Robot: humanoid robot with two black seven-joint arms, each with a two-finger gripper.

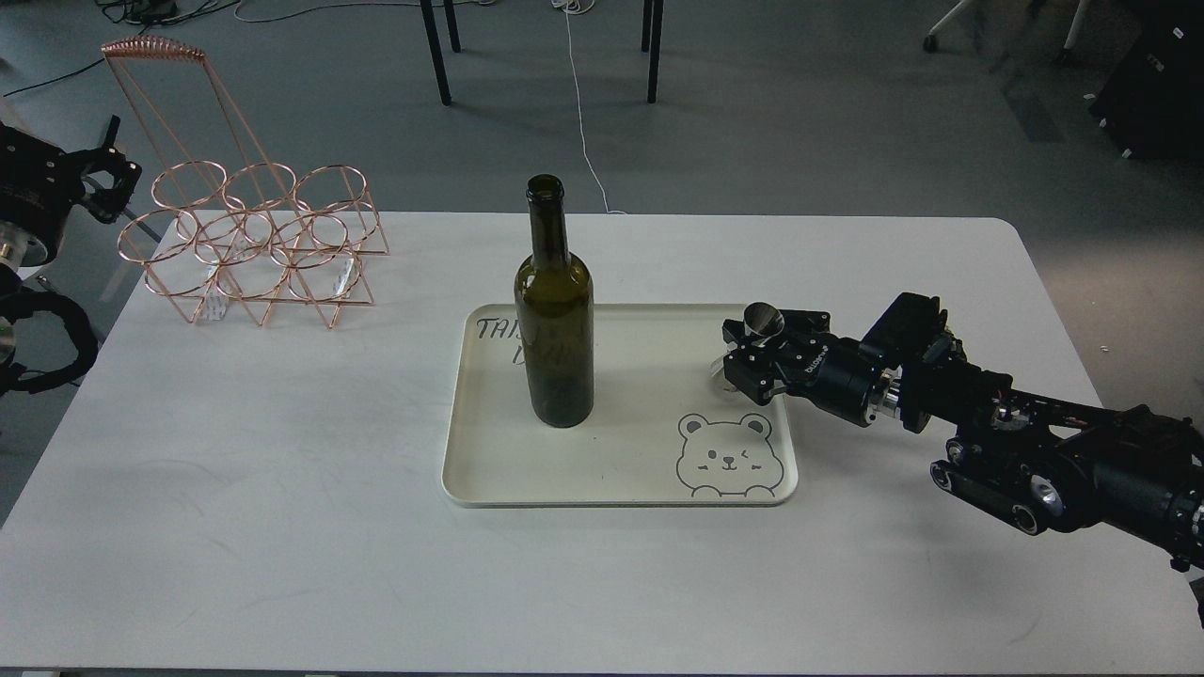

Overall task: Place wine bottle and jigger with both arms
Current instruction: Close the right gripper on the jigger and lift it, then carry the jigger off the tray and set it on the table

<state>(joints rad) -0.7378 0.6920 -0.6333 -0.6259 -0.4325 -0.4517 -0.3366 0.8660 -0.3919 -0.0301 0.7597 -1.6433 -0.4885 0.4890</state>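
Jigger [763, 322] placement is underway: right gripper [752, 357] clasps it over the tray [621, 470], right of centre. Next, lower and release. Left gripper [108, 183], upper left, unreadable.

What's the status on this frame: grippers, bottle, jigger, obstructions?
Right gripper shut on jigger over tray edge. Left gripper back at the table's left edge, state unclear. Wine bottle upright on tray. Copper wire rack far left, nothing obstructing.

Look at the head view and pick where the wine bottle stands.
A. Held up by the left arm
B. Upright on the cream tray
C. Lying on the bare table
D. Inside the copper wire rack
B. The wine bottle stands upright on the cream tray, apart from the copper wire rack and touched by neither arm.
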